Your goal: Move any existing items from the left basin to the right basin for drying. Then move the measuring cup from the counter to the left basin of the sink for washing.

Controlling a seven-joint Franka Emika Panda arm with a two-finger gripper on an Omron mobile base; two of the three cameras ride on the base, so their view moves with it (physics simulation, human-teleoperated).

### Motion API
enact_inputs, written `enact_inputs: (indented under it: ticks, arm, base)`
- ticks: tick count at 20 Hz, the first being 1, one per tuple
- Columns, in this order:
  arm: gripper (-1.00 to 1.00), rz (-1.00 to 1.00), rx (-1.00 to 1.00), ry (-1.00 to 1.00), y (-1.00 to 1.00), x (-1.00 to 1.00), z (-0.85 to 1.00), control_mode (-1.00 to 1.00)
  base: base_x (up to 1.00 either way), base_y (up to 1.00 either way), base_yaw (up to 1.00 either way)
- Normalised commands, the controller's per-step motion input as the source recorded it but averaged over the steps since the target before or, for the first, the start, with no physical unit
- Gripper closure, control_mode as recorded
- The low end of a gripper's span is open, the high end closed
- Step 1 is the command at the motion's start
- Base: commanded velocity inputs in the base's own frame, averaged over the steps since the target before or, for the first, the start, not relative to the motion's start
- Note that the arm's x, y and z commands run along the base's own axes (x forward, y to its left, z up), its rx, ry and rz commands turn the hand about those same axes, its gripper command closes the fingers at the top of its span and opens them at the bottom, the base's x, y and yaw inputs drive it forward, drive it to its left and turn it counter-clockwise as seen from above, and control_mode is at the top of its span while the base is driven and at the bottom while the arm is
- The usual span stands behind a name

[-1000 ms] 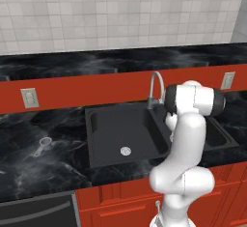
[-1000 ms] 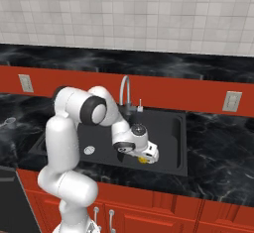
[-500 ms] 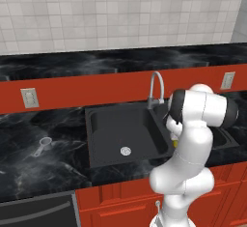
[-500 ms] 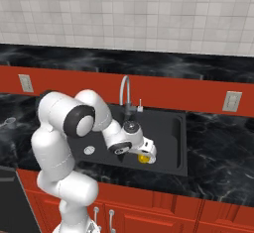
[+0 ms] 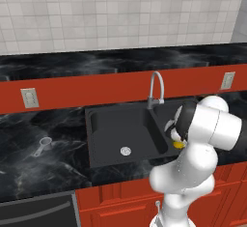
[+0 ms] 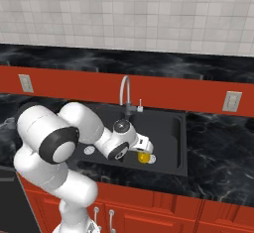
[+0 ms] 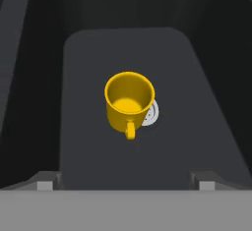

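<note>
The yellow mug (image 7: 129,103) stands upright in the right basin (image 7: 83,141), over its silver drain, handle toward the camera. My gripper (image 7: 125,180) hangs open above it, holding nothing; the two fingertips (image 7: 47,181) stand wide apart, clear of the mug. From the base, the mug (image 6: 144,157) sits just beyond my hand (image 6: 140,145), and a sliver of the mug (image 5: 179,144) shows beside my arm. The left basin (image 5: 113,127) holds only its drain. The measuring cup (image 5: 45,143) lies on the counter (image 5: 29,158) left of the sink.
The gooseneck faucet (image 5: 155,88) rises behind the divider between the basins. My own arm (image 6: 74,138) reaches in over the right basin. Wall outlets (image 5: 29,97) sit on the red backsplash. A dark appliance front (image 5: 38,211) lies under the counter at lower left.
My arm has folded, the elbow swinging down and back, and the hand has drawn up off the mug. The mug stays in the right basin.
</note>
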Motion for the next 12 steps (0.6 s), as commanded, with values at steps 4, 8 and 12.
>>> enact_inputs:
  ticks: [4,8,12]
  arm:
    - [-1.00,0.00,0.00,0.06,-0.06,0.01,0.89,-1.00]
    - [-1.00,0.00,0.00,0.07,-0.11,0.00,0.89,-1.00]
    - [-1.00,0.00,0.01,0.05,-0.02,0.00,0.81,-1.00]
  base:
    - [0.00,0.00,0.00]
    - [0.00,0.00,0.00]
    - [0.00,0.00,0.00]
